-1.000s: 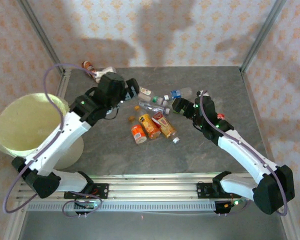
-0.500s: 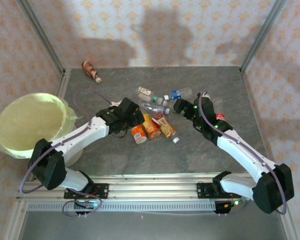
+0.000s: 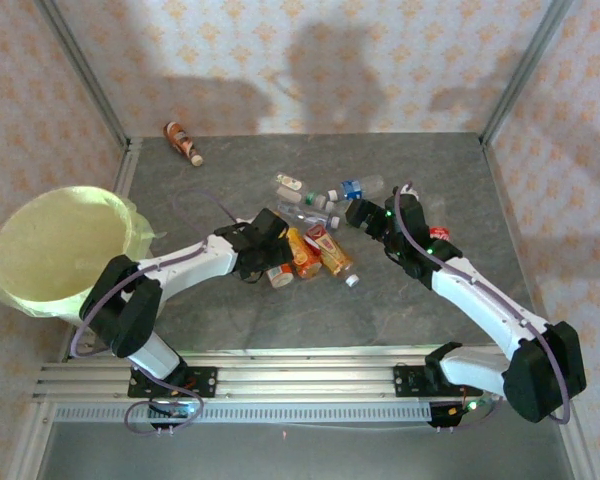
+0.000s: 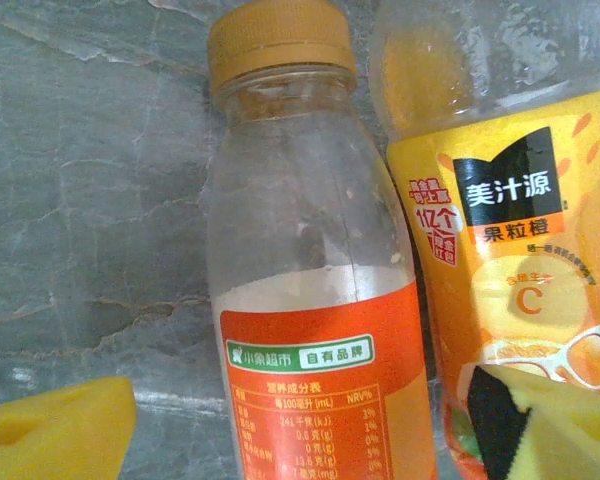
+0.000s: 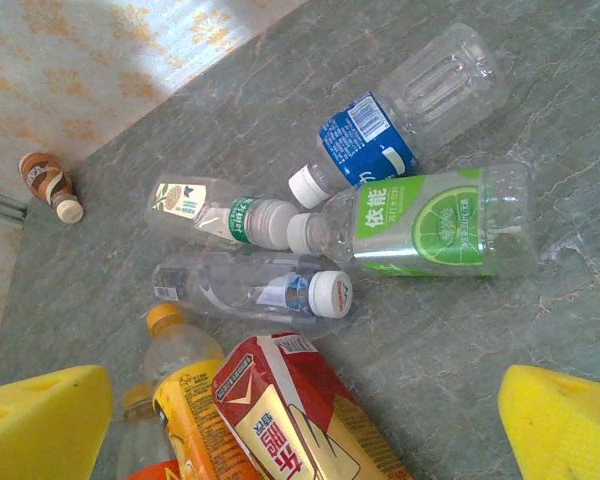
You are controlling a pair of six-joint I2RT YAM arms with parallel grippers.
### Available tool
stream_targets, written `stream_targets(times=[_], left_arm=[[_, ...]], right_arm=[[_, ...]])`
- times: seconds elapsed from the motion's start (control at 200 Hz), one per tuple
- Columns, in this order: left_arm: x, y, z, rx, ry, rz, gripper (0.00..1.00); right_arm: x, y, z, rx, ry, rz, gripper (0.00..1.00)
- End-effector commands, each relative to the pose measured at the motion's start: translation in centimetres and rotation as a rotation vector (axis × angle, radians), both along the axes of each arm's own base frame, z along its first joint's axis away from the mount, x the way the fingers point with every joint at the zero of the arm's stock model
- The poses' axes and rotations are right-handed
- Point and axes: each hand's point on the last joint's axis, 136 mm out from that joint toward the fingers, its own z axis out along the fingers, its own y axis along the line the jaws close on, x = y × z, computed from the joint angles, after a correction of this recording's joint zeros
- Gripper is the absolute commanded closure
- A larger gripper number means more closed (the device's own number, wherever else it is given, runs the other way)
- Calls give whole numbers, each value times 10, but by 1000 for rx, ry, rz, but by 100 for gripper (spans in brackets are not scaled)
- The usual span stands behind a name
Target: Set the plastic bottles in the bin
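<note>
Just then the left gripper [image 3: 271,260] dropped astride the near orange-labelled bottle [image 4: 315,300], jaws open but narrowing for pickup; the right gripper [image 3: 354,213] stayed spread.

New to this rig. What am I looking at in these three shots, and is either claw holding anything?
Two white robot arms are bolted at the near edge of a grey table. Each ends in a two-finger claw with yellow pads.

The overhead picture comes from a fixed camera above and behind the arms. The other two come from cameras on the wrists, looking out past each claw's own pads.

A heap of empty plastic bottles lies mid-table, with a lone bottle near the far left corner. A big pale yellow bin stands at the left.

The left claw is open, with its pads either side of an orange-capped bottle that it is not yet gripping. A yellow juice bottle lies right beside that one. The right claw hangs wide open over the heap, holding nothing.
</note>
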Motion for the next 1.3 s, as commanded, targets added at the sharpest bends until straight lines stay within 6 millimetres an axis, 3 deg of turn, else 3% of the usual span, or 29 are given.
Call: stream_targets(times=[0.0, 0.51, 0.641, 0.716, 0.906, 1.296], left_arm=[[1, 0, -14, 25, -9, -42, 18], [10, -7, -53, 54, 9, -117, 24], [8, -5, -57, 65, 7, -131, 29], [6, -3, -57, 62, -1, -132, 37], [10, -1, -37, 79, -33, -135, 46], [22, 21, 41, 117, -216, -50, 58]], right_arm=[[0, -3, 2, -1, -2, -17, 1], [-3, -2, -7, -29, 25, 8, 1], [-1, 2, -8, -31, 25, 26, 1], [-1, 9, -3, -27, 20, 65, 1], [1, 22, -10, -18, 54, 128, 1], [2, 21, -6, -38, 43, 132, 1]])
